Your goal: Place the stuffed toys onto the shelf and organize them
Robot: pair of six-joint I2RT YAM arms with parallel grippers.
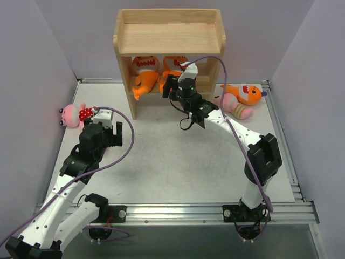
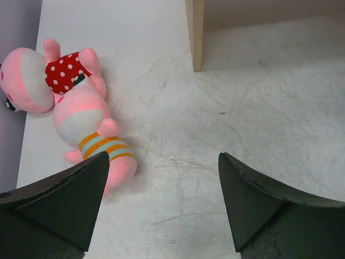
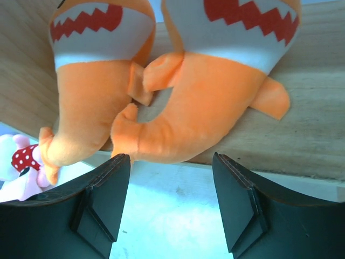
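We've got the left tool [image 2: 163, 162] spread wide and empty, one finger [image 2: 64, 199] covering part of the striped doll [image 2: 94, 135] at lower left. Our right tool [image 3: 170, 159] gapes empty too, just short of two orange fish [image 3: 183, 108] on the shelf [image 3: 312, 129], faces cropped up top.

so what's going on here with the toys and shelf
Two fish lie on the shelf; the right fingers stand open and empty just in front of them. The left fingers hang open near two pink dolls on the table. Another fish and doll lie right of the shelf.
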